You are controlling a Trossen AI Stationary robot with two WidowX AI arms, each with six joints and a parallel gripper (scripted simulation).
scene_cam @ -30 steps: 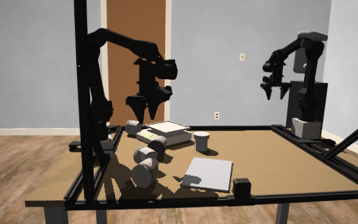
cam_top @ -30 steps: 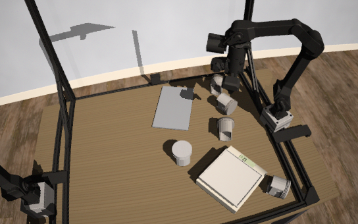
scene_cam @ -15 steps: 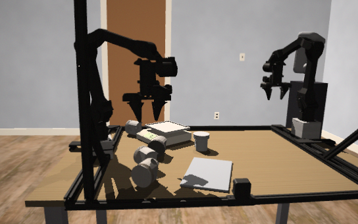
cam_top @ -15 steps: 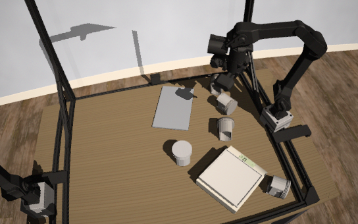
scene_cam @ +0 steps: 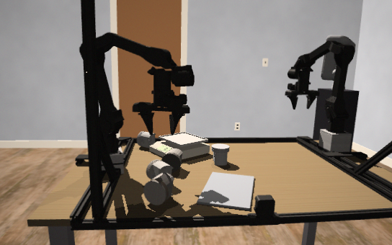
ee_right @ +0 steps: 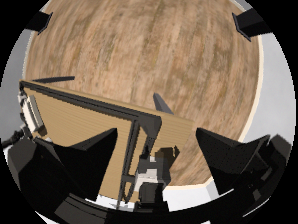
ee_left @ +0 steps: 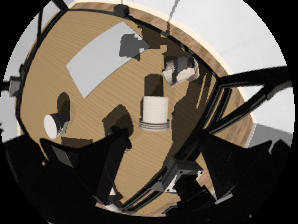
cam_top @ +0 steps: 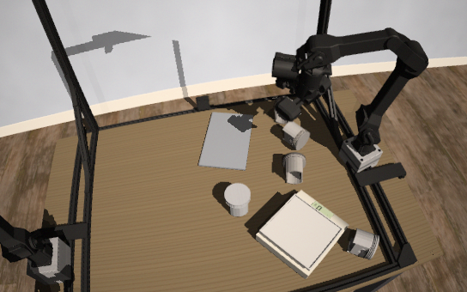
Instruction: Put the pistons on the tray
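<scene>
Probably next, slanted piston (cam_top: 296, 136) (scene_cam: 158, 168) (ee_left: 155, 112): on its side on the desk (cam_top: 150, 193) (scene_cam: 306, 173) (ee_left: 45, 75), in the left wrist view just ahead of the left fingers (scene_cam: 162, 133) and between their lines; they hang above the desk, so the reach looks mainly downward.
Its long axis: up and down the left wrist view, across the line joining the fingertips, which should suit a grip on its sides.
Left fingers: spread wide, nothing between them; much the nearer pair.
Right fingers (scene_cam: 302, 108): fully parted, empty, over at the far arm.
Tray (cam_top: 226, 141) (scene_cam: 230, 191) (ee_left: 100, 60): flat, no piston on it, up and left in the left wrist view.
End piston (cam_top: 280, 116) (scene_cam: 157, 189) (ee_left: 181, 70): half covered by the hand from the top, plain in the exterior view; whether it touches its neighbour, I cannot tell.
Upright piston (cam_top: 238, 198) (scene_cam: 220, 155) (ee_left: 54, 125): well apart from the others.
Scale (cam_top: 302, 234) (scene_cam: 192, 151): pan bare from the top; matching weights cannot be told.

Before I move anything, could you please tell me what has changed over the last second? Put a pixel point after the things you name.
The left gripper (cam_top: 288, 108) (scene_cam: 162, 133) (ee_left: 164, 133) has turned, its fingers now appearing farther apart in the exterior view, and its wrist has shifted slightly toward the table's middle. Nothing was taken hold of or let go. The pistons (cam_top: 238, 197) (scene_cam: 220, 155) (ee_left: 156, 109), flat tray (cam_top: 225, 143) (scene_cam: 232, 187) (ee_left: 97, 62) and right gripper (scene_cam: 302, 108) (ee_right: 158, 132) show no visible change.
</scene>
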